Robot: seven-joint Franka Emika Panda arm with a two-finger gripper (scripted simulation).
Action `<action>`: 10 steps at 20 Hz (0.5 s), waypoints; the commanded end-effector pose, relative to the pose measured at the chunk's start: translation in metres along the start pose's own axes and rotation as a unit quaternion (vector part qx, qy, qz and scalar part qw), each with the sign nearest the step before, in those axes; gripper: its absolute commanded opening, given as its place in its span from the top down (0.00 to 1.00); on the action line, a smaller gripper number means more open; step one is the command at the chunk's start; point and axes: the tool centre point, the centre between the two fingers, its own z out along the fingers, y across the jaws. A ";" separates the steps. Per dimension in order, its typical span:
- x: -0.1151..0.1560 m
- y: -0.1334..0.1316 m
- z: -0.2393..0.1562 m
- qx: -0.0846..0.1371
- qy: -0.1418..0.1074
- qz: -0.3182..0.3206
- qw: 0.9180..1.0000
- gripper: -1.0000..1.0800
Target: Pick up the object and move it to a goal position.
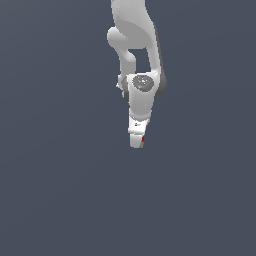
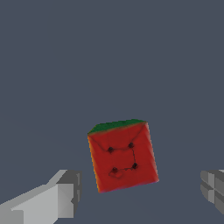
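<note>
The object (image 2: 123,159) is a small red block with a green upper face and a few dark marks on its red side. In the wrist view it sits tilted between my two fingers, with a gap to the grey finger pad (image 2: 70,192) on one side and a wider gap to the other pad (image 2: 212,190). My gripper (image 2: 141,193) is open around it without touching it. In the exterior view the white hand hides nearly all of the object (image 1: 143,139); only a red sliver shows beside the gripper (image 1: 136,142), which points down.
The white arm (image 1: 135,40) comes down from the top middle of the exterior view. Everything around it is a plain dark grey-blue surface (image 1: 60,190) with no other objects or edges in sight.
</note>
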 end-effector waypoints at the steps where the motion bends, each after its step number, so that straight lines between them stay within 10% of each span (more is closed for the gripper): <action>1: 0.002 -0.003 0.003 0.000 0.001 -0.028 1.000 0.04; 10: 0.005 -0.009 0.008 0.000 0.002 -0.081 0.997 0.04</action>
